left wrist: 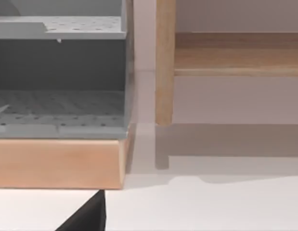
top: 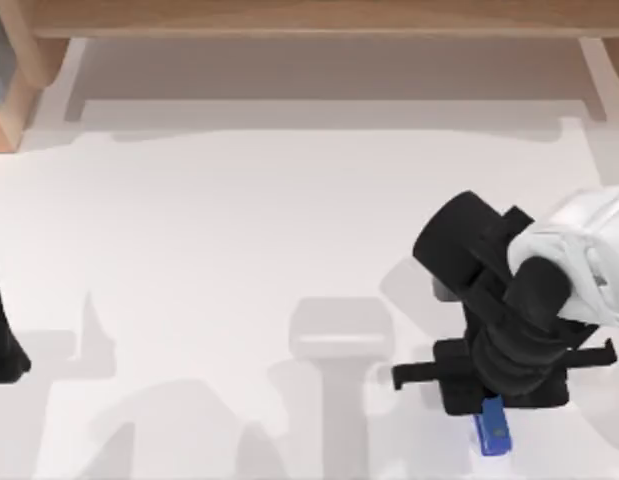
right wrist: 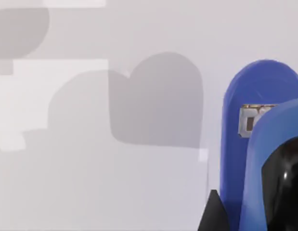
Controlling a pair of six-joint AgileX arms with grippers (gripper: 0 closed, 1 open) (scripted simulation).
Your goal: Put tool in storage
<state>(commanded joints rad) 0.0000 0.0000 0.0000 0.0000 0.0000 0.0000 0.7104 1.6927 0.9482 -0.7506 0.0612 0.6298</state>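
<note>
The tool [top: 493,428] sits low and right of centre in the top view, a narrow bright-blue thing held in the right hand above the white desk [top: 239,250], with just its lower end poking out from under the right arm. From the right wrist camera it's way closer: the blue tool [right wrist: 238,159] has a smooth plastic-looking body with a rounded tip, a small pale rectangular label mark on it, and a glossy black rounded part at the lower right corner of that frame.

The right hand [top: 486,388] is directly over the tool, all matte black blocky parts with a thin black crossbar sticking out to either side, and the white glossy arm shell comes in from the right edge. Can't tell how wide its fingers are, the arm covers all that.

The left arm [top: 1,335] is parked at the far left edge of the top view, just a dark sliver. Can't tell what its hand is doing either.

The left wrist camera looks at a storage unit [left wrist: 59,96] in the upper left of its frame: grey shelves with a dotted perforated surface, sitting on a light wood base. A light wooden post [left wrist: 164,62] stands just beside it.
</note>
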